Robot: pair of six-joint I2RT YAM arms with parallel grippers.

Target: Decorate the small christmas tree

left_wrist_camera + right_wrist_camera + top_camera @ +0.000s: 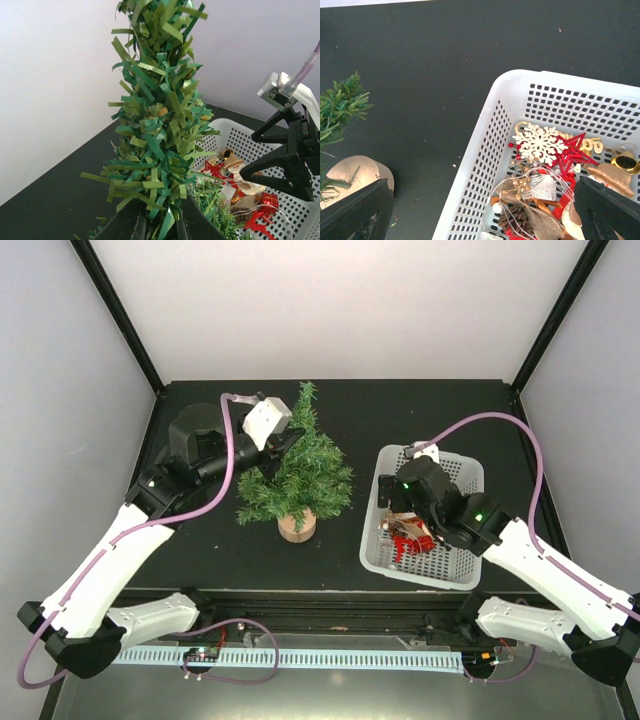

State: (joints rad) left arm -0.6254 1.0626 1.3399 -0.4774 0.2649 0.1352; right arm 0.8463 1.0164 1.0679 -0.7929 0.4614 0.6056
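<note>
The small christmas tree [300,475] stands on its wooden disc base [297,525] left of centre. My left gripper [285,445] is shut on its upper branches. In the left wrist view the tree [160,125] fills the middle and my gripper [160,225] has green needles pinched between its dark fingers. The white basket [420,575] of ornaments sits at the right. My right gripper [402,523] hangs open and empty over the basket's left side. In the right wrist view the gripper [485,220] straddles the basket wall [485,160], above a white snowflake [539,142], a red star [572,152] and a pine cone [517,217].
A gold bell [625,162] and burlap pieces also lie in the basket. The tree's base [355,172] shows left of the basket in the right wrist view. The right arm [290,160] shows over the basket [240,140] in the left wrist view. White walls enclose the black table.
</note>
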